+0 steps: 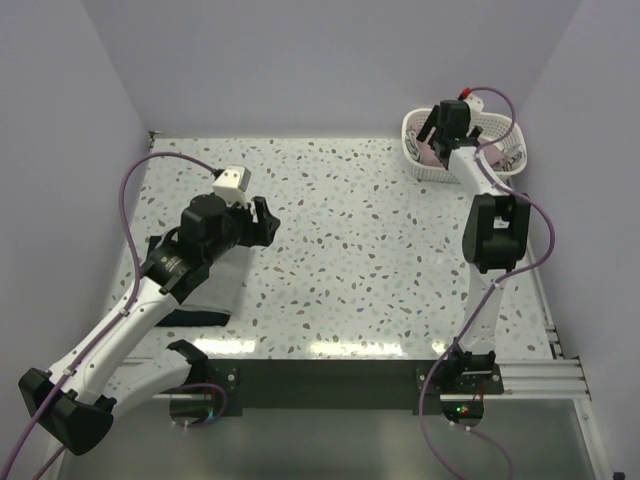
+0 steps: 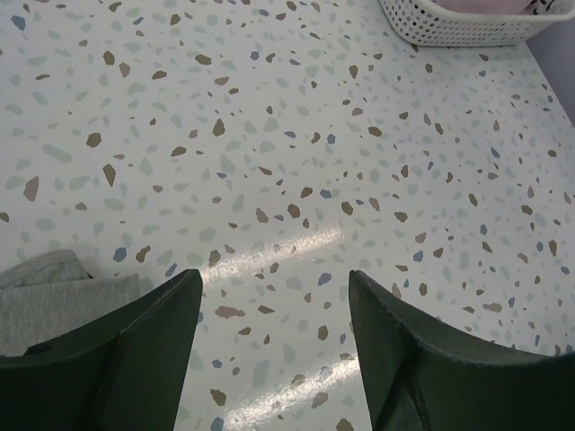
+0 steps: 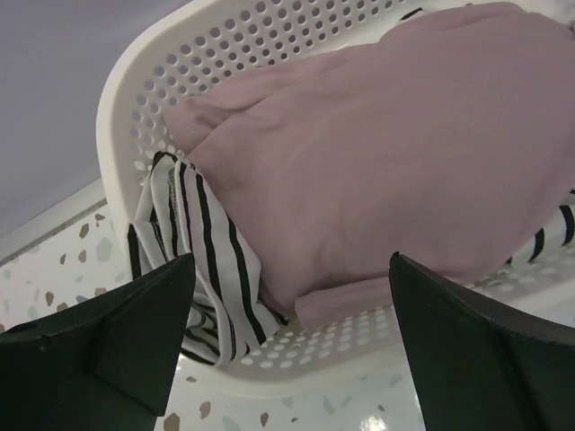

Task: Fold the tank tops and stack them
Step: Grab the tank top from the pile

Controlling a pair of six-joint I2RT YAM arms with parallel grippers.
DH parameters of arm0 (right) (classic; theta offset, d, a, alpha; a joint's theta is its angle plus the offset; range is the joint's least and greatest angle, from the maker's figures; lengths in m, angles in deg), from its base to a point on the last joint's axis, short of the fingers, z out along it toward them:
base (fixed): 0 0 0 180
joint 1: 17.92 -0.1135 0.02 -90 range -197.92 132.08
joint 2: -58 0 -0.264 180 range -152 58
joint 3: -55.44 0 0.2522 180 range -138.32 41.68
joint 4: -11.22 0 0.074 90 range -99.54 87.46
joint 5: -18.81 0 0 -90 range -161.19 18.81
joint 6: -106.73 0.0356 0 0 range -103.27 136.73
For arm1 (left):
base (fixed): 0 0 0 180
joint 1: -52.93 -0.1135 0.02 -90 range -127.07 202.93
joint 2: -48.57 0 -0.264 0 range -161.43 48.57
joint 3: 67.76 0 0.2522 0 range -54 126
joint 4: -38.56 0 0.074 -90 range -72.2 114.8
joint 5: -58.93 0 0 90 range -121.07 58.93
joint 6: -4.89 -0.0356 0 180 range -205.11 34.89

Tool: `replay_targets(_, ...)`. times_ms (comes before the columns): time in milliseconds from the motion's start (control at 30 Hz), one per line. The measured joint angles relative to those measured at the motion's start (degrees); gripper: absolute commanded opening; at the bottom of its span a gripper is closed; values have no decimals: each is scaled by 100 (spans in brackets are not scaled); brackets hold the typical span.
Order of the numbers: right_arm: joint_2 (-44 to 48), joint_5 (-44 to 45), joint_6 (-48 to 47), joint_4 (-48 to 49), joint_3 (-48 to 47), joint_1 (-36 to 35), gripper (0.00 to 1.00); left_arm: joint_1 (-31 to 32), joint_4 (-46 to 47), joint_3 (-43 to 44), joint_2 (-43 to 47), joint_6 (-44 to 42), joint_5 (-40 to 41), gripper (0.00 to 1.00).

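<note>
The right pincer [image 3: 289, 274] hangs open, its two dark fingers spread wide and holding nothing, close over the white lattice basket [image 3: 135, 81] at the tabletop's far right corner. Inside the basket, the dusty pink tank top [image 3: 395, 153] lies bunched on top and fills most of it. The black-and-white striped tank top [image 3: 208, 260] is tucked under and beside it, pressed against the basket's wall. The pink cloth covers most of the striped one, and no basket wall lies between the fingers and the two tops.

The left pincer [image 2: 274, 280] is open too and empty, poised over bare speckled tabletop [image 2: 269, 135] on the left side, well apart from the basket. Just beside one of its fingers lies the light grey tank top [image 2: 54, 289], with only a crumpled edge showing. In the overhead view a dark tank top [image 1: 205, 300] lies flat under the left arm near the tabletop's left edge, and the arm hides much of it.
</note>
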Motion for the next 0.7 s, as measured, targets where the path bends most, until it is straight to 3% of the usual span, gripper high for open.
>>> replay_targets(300,-1235,717,-138,81,-1130,4,90,0,-31,0,-31,-4,-4,72)
replay_targets(700,-1928,1204,-264,66,-1740,339,86,0,-33,0,-216,-7,4,72)
